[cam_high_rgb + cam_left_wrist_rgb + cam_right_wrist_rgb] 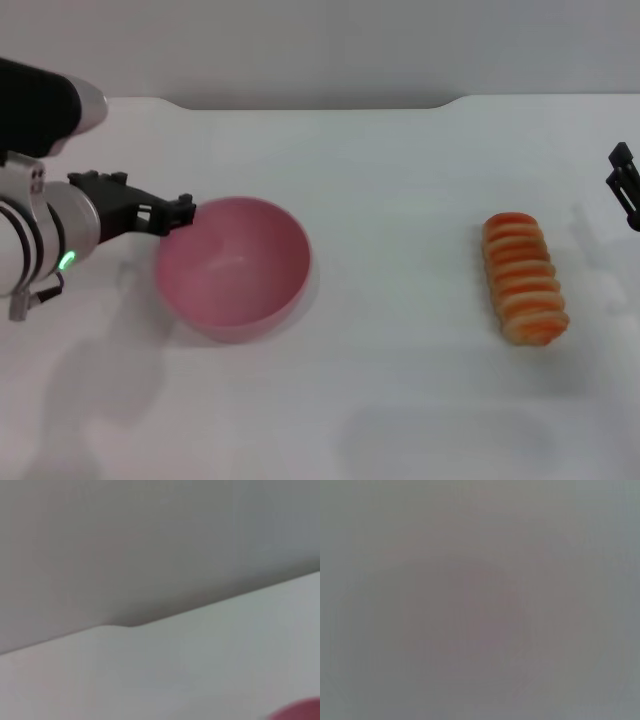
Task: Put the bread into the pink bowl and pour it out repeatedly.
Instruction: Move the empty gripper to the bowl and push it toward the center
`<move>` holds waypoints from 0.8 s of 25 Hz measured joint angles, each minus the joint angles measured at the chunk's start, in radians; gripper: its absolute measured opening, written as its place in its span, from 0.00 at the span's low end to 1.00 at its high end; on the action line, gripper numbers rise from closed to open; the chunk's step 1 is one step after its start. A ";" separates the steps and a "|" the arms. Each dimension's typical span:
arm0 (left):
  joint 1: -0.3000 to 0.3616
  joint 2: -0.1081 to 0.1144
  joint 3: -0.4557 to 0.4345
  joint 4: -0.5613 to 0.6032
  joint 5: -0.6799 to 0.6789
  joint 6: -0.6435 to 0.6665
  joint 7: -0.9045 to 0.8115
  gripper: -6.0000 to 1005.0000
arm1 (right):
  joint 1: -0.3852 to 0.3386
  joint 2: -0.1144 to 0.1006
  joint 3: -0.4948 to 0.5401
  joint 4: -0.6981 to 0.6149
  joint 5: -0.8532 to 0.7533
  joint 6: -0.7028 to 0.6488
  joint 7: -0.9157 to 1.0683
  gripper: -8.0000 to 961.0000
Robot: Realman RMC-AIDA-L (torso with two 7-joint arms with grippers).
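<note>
The pink bowl (pixel 232 262) stands upright and empty on the white table, left of centre; a sliver of it shows in the left wrist view (pixel 300 711). My left gripper (pixel 172 216) is at the bowl's left rim, its fingers open. The bread (pixel 524 278) lies on the table at the right, striped side up, well away from the bowl. My right gripper (pixel 625 185) shows only partly at the right edge, beyond the bread and apart from it. The right wrist view shows only a plain grey blur.
The white table (pixel 400 380) runs to a grey back wall (pixel 320 45), with a step in its far edge at the upper right. The wall and table edge also show in the left wrist view.
</note>
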 joint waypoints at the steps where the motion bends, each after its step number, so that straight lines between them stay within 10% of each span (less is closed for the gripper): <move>1: 0.003 0.000 0.012 -0.004 0.000 -0.005 -0.004 0.78 | 0.000 0.000 0.000 0.000 0.000 0.000 0.000 0.81; 20: 0.001 -0.001 0.046 -0.110 0.002 -0.006 -0.036 0.77 | 0.000 0.000 0.000 -0.005 0.000 0.000 0.000 0.81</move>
